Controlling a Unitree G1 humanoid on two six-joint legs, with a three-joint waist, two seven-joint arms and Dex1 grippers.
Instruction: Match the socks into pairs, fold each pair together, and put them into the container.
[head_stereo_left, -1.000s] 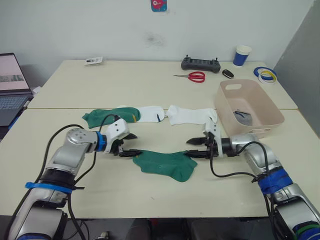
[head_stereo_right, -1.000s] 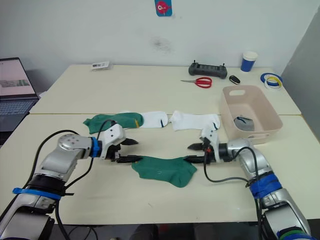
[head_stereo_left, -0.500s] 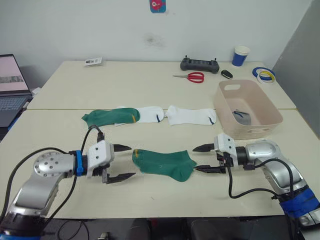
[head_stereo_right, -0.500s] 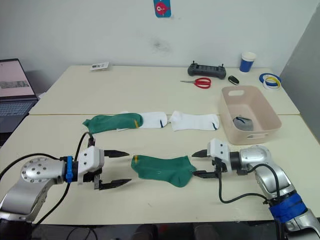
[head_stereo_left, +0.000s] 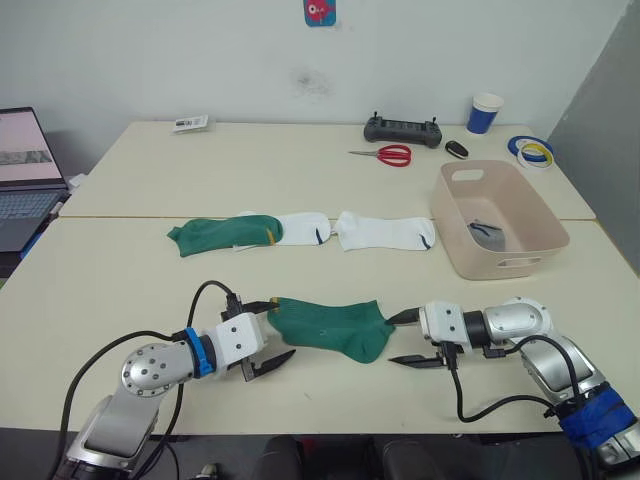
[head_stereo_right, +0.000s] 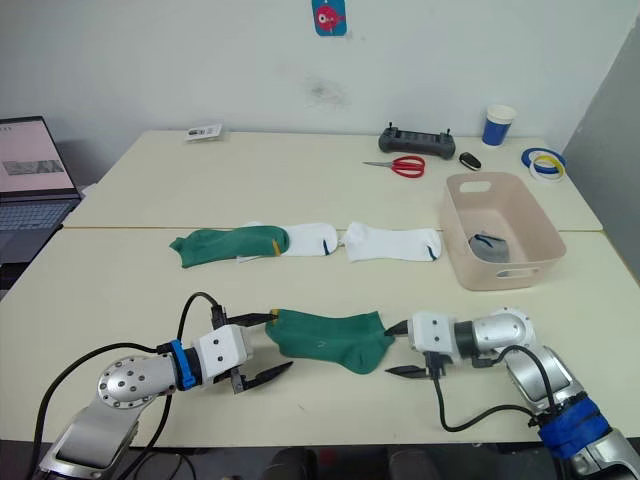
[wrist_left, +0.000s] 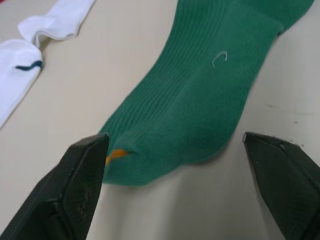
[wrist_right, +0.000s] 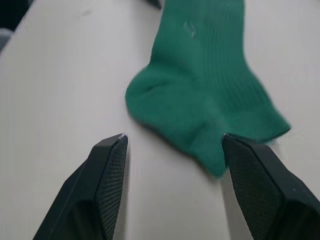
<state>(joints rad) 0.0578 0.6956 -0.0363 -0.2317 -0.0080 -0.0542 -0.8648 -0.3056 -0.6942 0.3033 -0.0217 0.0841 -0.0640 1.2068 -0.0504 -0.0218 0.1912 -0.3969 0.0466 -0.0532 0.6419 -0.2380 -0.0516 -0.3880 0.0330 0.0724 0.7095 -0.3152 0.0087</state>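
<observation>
One dark green sock lies flat at the front middle of the table. My left gripper is open, its fingers on either side of the sock's yellow-marked end. At the other end my right gripper is also open, fingertips just short of the sock. Behind lie a second green sock and two white socks in a row. The pink container stands at the right with a grey sock inside.
At the back of the table are red scissors, a black controller, a blue cup, tape rolls and a small card. A laptop sits off the left edge.
Both arms have moved toward the front of the table, so the open grippers now sit at the two ends of the front green sock. The sock has barely moved.
</observation>
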